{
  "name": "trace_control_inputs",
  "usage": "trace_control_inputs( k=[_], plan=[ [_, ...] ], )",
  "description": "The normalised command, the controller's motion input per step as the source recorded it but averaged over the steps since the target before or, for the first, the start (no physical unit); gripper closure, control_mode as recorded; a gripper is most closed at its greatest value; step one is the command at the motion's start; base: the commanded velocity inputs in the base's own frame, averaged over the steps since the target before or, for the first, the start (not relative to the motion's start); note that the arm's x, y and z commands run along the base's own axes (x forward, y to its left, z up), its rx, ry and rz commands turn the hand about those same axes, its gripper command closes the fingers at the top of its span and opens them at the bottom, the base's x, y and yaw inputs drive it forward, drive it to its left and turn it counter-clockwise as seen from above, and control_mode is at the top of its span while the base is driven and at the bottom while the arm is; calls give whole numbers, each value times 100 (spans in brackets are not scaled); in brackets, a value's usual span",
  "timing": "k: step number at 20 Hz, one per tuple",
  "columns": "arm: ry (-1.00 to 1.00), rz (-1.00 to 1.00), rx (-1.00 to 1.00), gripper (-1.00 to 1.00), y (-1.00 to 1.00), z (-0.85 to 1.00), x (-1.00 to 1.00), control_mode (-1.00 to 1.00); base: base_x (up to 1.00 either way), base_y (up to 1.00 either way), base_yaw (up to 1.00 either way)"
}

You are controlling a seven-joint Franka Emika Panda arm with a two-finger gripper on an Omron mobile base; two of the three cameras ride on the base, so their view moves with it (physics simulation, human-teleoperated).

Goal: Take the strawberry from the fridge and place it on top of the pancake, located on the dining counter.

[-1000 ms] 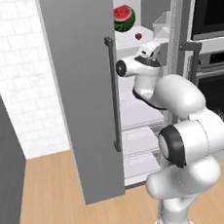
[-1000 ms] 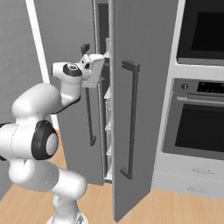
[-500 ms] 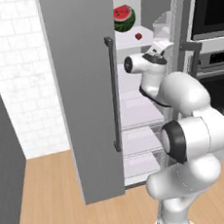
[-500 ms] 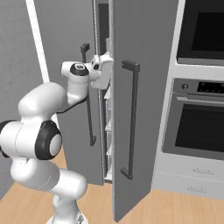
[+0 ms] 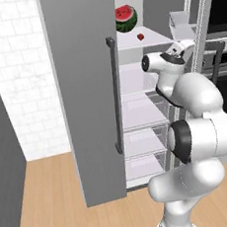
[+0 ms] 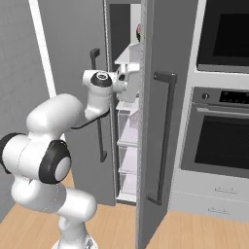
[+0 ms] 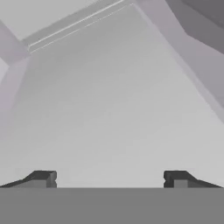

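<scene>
**Arm pushes the fridge door wider open, strawberry not yet taken**

Left base view shows the fridge (image 5: pixel 88 88) with its door open and the strawberry (image 5: pixel 140 36) on the upper white shelf (image 5: pixel 147 41), just beside the cut watermelon (image 5: pixel 126 18). Compared with a second ago, the hand has gone to the right and further inside, so it is now near that shelf but below the berry. In the hand view the jaws (image 7: pixel 109 178) stand wide apart with nothing between them, facing a bare pale surface. The berry is untouched, so the reach is probably unfinished; the hand must rise before it can close.
</scene>
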Motion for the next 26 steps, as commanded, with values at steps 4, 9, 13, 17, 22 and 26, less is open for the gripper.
trace_control_inputs(
  k=[4,9,13,17,22,26],
  plan=[
    [0,-3,0,-100,-100,0,0,-100,0,0,0],
    [0,0,3,-100,-93,0,0,-100,0,0,0],
    [0,1,2,-100,-44,0,3,-100,0,0,0],
    [0,1,6,-100,-11,0,0,-100,0,0,0],
    [-3,0,6,-100,66,13,-29,-100,0,0,0],
    [-4,0,9,-100,100,7,-7,-100,0,0,0]
  ],
)
